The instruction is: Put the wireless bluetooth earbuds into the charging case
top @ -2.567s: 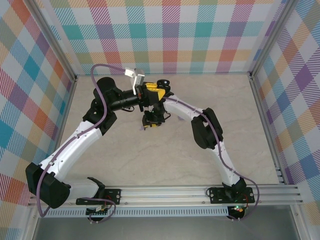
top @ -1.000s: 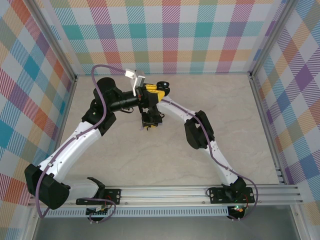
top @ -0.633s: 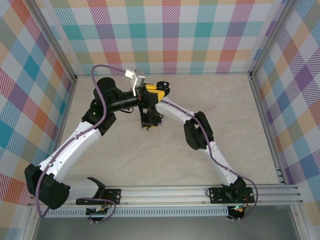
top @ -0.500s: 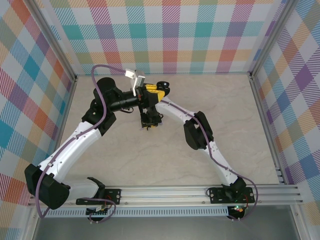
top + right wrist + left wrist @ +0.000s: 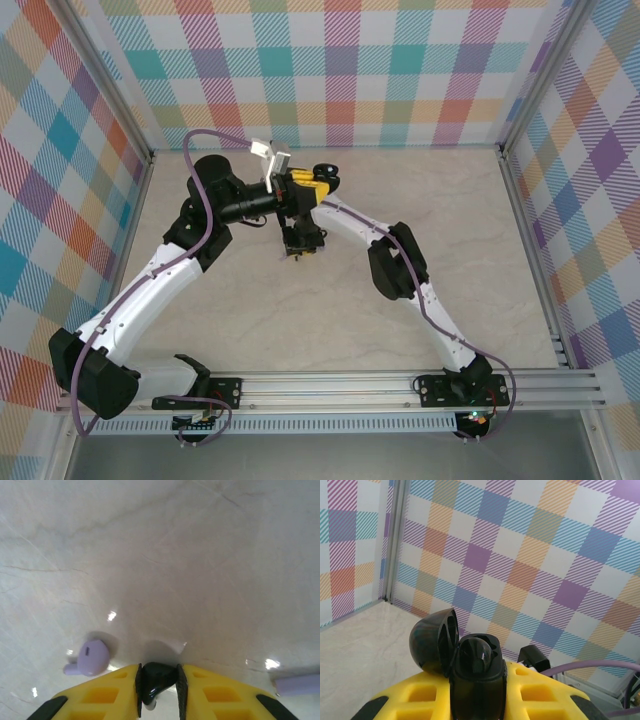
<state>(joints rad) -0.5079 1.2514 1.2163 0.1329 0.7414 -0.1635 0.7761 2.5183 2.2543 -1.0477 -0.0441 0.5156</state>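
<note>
Both arms meet over the far middle of the desk point(image 5: 450, 260), close to the back wall.

The left tool point(image 5: 478, 692) is clamped tight, its yellow fingers point(image 5: 420, 697) pressed against both sides of the black charging case point(image 5: 477, 662). The case sits upright in that grip and is lifted clear of the desk. Its lid point(image 5: 434, 641) is swung open to the left, so the dark hollow inside shows. Behind it stands the checked wall point(image 5: 545, 555).

The right tool point(image 5: 157, 685) points down at the desk, just beside the left one in the overhead view. Its fingers are nearly together, pinching a black earbud point(image 5: 159, 674) between the tips. The bud sits low over the pale marbled surface. I can't tell whether it touches the desk or hangs just above it.

On the desk lies a lilac earbud point(image 5: 91, 658), just to one side of the right tool's fingers and on its side, with its short stem pointing away from them. It is apart from both tools. On the other side of the fingers, at the frame's edge, lies a lilac piece point(image 5: 299, 684). It is cut off, so I can't tell what it is.

So the black bud is in the right tool, the lilac one is on the desk, and the open case is in the left tool.
</note>
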